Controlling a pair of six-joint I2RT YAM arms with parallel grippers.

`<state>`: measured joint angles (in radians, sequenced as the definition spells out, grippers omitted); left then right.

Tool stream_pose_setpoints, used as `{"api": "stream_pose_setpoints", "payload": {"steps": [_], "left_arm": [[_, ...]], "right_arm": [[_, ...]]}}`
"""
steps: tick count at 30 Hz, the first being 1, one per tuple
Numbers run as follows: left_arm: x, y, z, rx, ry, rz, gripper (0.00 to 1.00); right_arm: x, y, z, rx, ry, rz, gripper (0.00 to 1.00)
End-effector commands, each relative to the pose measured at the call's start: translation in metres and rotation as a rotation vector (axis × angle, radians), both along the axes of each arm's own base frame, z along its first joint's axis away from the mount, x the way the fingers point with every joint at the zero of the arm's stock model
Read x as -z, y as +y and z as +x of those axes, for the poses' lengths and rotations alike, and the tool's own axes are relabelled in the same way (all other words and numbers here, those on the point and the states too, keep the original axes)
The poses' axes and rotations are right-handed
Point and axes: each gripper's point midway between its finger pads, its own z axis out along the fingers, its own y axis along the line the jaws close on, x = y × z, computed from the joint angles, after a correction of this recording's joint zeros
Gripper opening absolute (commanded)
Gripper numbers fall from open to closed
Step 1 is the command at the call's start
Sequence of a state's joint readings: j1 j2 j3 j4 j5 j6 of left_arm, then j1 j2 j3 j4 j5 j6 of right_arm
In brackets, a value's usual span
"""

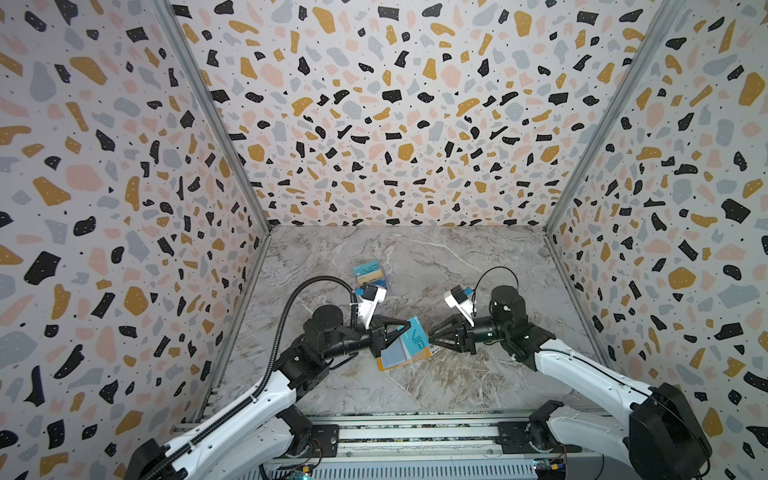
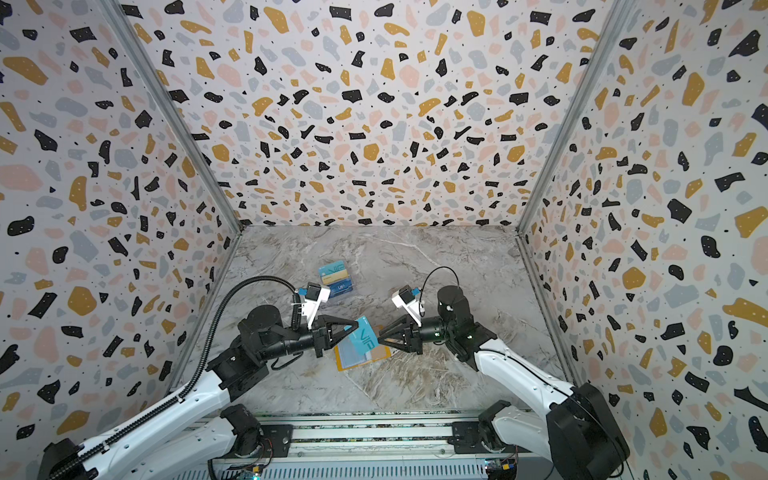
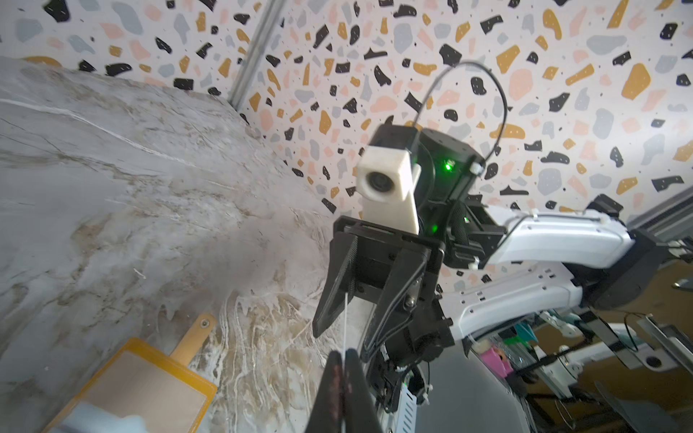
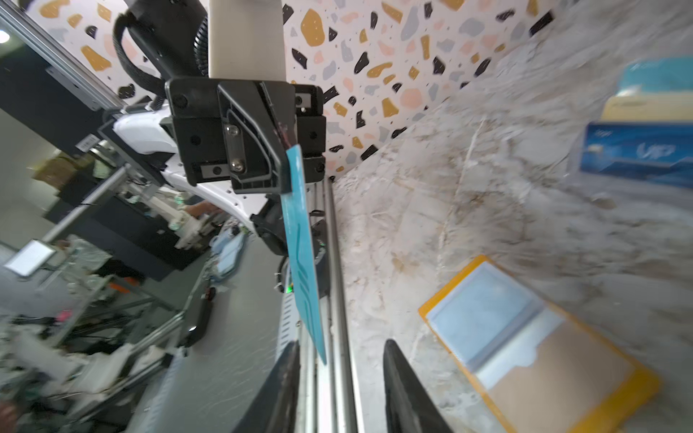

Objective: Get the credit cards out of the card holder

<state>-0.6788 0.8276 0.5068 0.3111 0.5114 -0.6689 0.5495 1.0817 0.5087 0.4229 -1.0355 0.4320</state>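
Thin teal VIP card [image 1: 417, 338] clamped in left gripper [image 1: 405, 325], right gripper [image 1: 430, 335] jaws apart around its free edge, mustard leather-like card holder [image 1: 398, 360] lying open beneath on veined marble table [image 1: 415, 257], blue-grey sleeves exposed

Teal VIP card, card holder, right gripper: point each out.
teal VIP card [image 1: 417, 338]: in a top view, on its lettered face.
card holder [image 4: 483, 311]: right wrist view, on its pale plastic sleeve.
right gripper [image 1: 430, 337]: in a top view, between its fingertips.

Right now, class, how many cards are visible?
4: one teal card held by the left tool above the card holder; another teal card, a gold card and a dark blue card in the clear box. More may be hidden.
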Motion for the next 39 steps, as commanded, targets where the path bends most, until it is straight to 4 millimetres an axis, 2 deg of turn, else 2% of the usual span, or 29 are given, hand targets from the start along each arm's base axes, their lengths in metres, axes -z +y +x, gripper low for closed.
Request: {"api": "stream_pose_setpoints", "payload": {"steps": [1, 7, 12, 16, 21, 30, 39], "left_arm": [[-0.015, 0.012, 0.020, -0.148, -0.014, -0.105, 0.00], [-0.018, 0.028, 0.031, -0.259, 0.002, -0.254, 0.00], [-0.036, 0.046, 0.026, -0.289, -0.016, -0.437, 0.00], [-0.043, 0.059, 0.025, -0.339, -0.040, -0.500, 0.00], [-0.047, 0.066, 0.023, -0.352, -0.055, -0.535, 0.00], [-0.048, 0.068, 0.017, -0.320, -0.029, -0.599, 0.00], [-0.052, 0.067, 0.016, -0.299, -0.019, -0.636, 0.00]], "right_arm": [[-0.032, -0.005, 0.011, 0.121, -0.013, 0.144, 0.60], [-0.051, -0.012, 0.010, 0.239, 0.042, 0.311, 0.73], [-0.058, -0.007, 0.013, 0.287, 0.063, 0.346, 0.74], [-0.058, -0.002, 0.019, 0.293, 0.087, 0.349, 0.70], [-0.063, 0.009, 0.022, 0.268, 0.103, 0.365, 0.65], [-0.076, 0.033, 0.021, 0.189, 0.095, 0.376, 0.50], [-0.084, 0.055, 0.017, 0.106, 0.094, 0.377, 0.43]]}}
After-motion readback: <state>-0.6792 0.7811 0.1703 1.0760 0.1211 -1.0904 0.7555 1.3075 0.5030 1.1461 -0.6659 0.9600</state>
